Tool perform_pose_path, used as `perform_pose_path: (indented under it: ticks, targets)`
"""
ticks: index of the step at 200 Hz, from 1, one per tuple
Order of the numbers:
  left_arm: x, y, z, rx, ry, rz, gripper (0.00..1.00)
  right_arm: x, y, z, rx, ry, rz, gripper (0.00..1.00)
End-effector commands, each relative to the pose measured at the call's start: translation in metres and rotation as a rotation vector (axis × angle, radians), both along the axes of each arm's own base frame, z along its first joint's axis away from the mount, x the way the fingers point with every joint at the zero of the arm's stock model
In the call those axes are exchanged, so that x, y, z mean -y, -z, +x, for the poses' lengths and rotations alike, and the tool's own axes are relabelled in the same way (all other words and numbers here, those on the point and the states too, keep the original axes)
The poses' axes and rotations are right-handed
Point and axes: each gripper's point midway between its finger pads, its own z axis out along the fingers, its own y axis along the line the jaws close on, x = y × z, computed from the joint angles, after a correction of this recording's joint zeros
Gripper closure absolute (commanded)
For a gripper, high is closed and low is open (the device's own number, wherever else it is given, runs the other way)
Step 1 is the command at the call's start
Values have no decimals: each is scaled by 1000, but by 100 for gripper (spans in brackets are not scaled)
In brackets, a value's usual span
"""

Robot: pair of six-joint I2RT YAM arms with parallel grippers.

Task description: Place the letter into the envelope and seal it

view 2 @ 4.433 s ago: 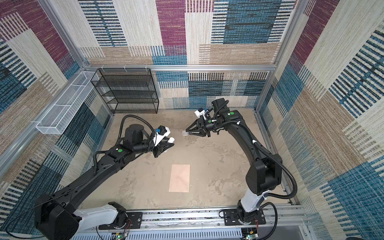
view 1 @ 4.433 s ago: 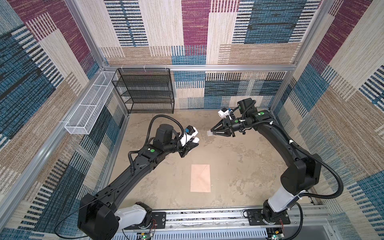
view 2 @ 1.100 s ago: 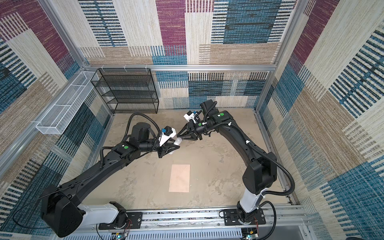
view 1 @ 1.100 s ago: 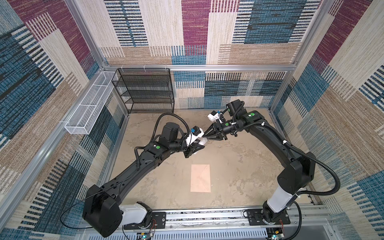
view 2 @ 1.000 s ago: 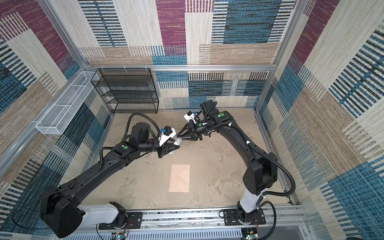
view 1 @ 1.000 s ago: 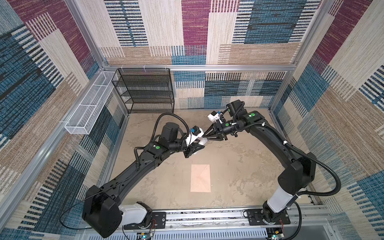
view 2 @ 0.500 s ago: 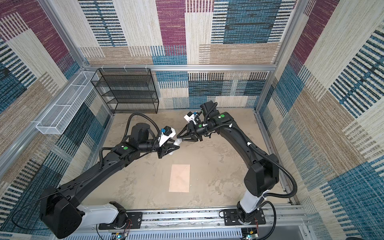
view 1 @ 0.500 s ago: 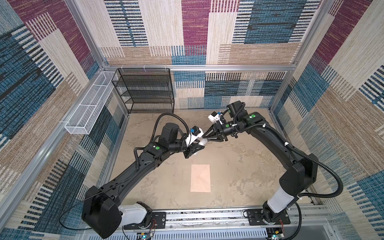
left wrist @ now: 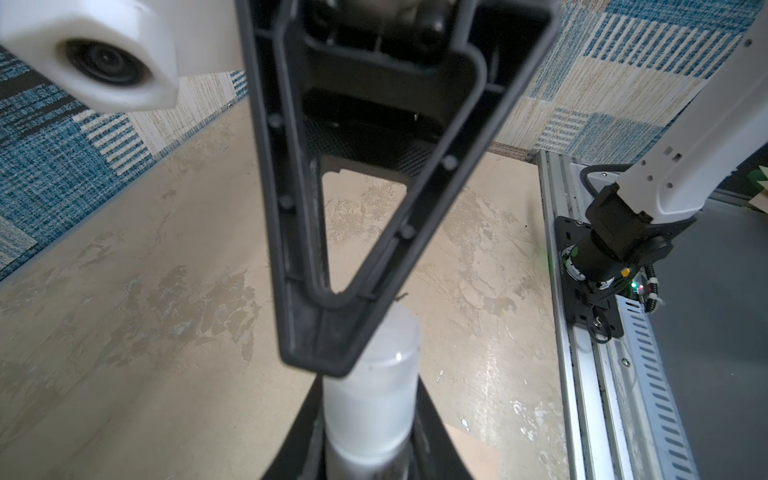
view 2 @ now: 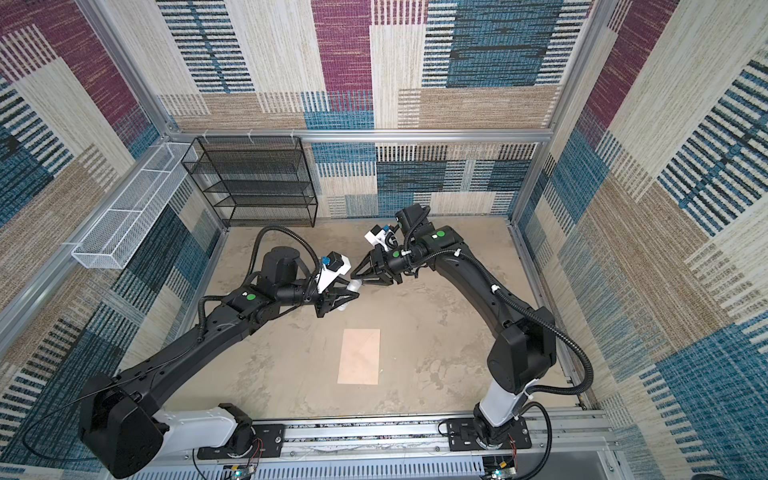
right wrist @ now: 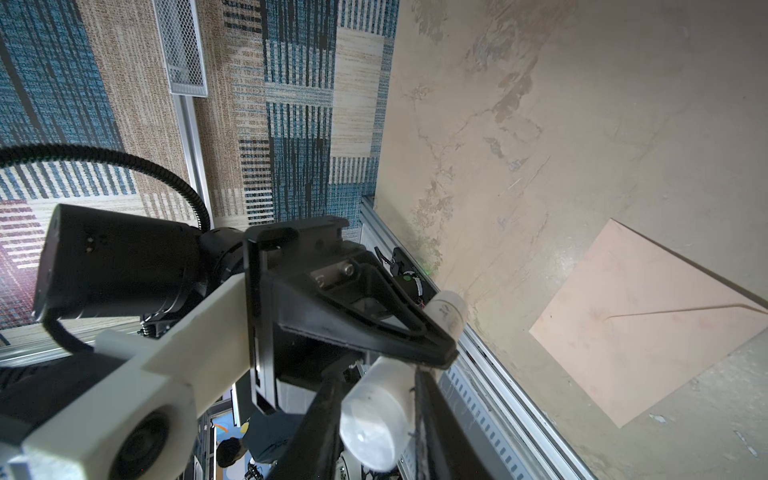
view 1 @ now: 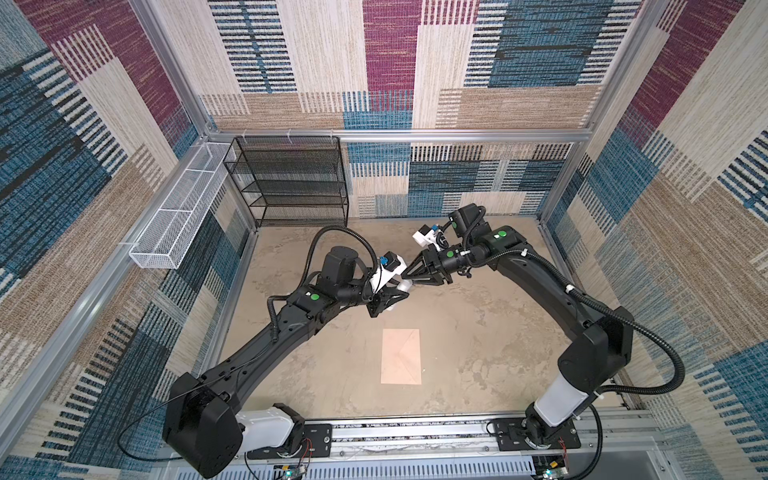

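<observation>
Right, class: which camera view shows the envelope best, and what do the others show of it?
A top view: in both, the envelope lies whole and uncovered, flap line visible. The right wrist view shows the envelope closer, but cut off at the picture's edge. The left wrist view catches only a corner.

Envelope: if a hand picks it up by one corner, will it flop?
Probably a little: the envelope looks thin and lies flat on the table. It is likely very light. Its flat edges may be hard to catch.
</observation>
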Motion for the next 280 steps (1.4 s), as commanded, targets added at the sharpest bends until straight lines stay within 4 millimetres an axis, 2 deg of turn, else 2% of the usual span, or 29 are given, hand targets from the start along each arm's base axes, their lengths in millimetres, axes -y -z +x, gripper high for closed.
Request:
perform_pose_path:
  ticks: [1, 32, 38, 57, 80, 84, 108, 165, 230, 256, 274, 280]
  targets:
    - [7, -41, 13, 104, -28, -125, 100, 2, 18, -5, -31, 8, -65, 67]
    - [8, -51, 19, 113, -47, -165, 100, 3, 24, -5, -15, 14, -89, 68]
    - [8, -54, 20, 116, -50, -174, 100, 5, 34, -7, -32, 17, -110, 68]
    - [8, -59, 22, 118, -56, -194, 100, 8, 37, -8, -23, 18, -131, 68]
    - [9, -58, 22, 110, -53, -197, 100, 6, 30, -5, -4, 22, -117, 64]
    - [9, -58, 22, 108, -51, -197, 100, 5, 20, -2, 19, 25, -103, 63]
    - [8, -51, 19, 97, -46, -181, 100, 6, 5, 7, 41, 42, -80, 56]
    - [3, -40, 11, 80, -44, -151, 100, 21, -34, 31, 73, 112, 4, 45]
    - [6, -54, 21, 96, -71, -200, 100, 17, -44, 23, 70, 77, 98, 34]
    - [9, -64, 31, 101, -89, -243, 100, 17, -39, 16, 54, 58, 115, 32]
    - [12, -68, 36, 96, -90, -267, 100, 18, -45, 13, 71, 51, 139, 31]
    - [13, -69, 38, 95, -91, -272, 100, 18, -37, 11, 53, 51, 134, 30]
